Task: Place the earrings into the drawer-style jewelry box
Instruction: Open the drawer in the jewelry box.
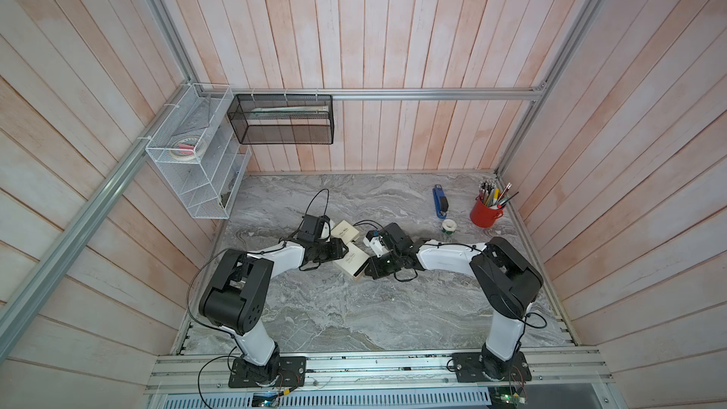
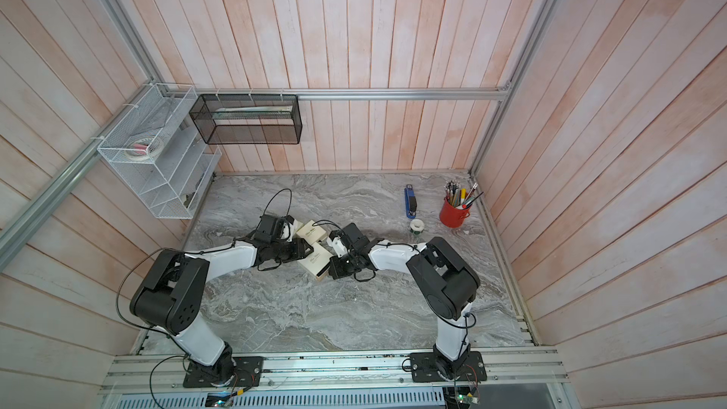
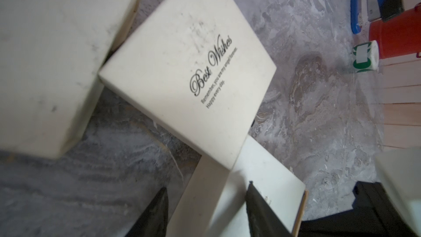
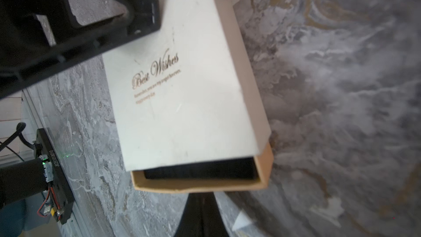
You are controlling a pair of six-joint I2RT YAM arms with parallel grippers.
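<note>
Jewelry box [image 4: 182, 101] shown with drawer [image 4: 200, 186] partly out
Right gripper [image 4: 201, 199] is closed at its front; left gripper [image 3: 207, 185] is part shut on its sleeve

The desk [image 1: 354, 308] was a grey veined, stone-look slab, smooth with a dull sheen. The jewelry box [image 4: 182, 110] had a matt cream paper sleeve, scuffed, with gilt lettering. Its drawer [image 4: 198, 186] was raw brown cardboard with a dark matt lining. A second cream box [image 3: 182, 76] was equally matt, printed in black. The walls [image 1: 393, 33] were whitewashed wood planks and the frame rail [image 1: 432, 93] brushed aluminium. At the upper left of a top view, the white basket [image 1: 185, 175] was painted wire mesh. The red cup [image 1: 486, 214] looked glossy.
</note>
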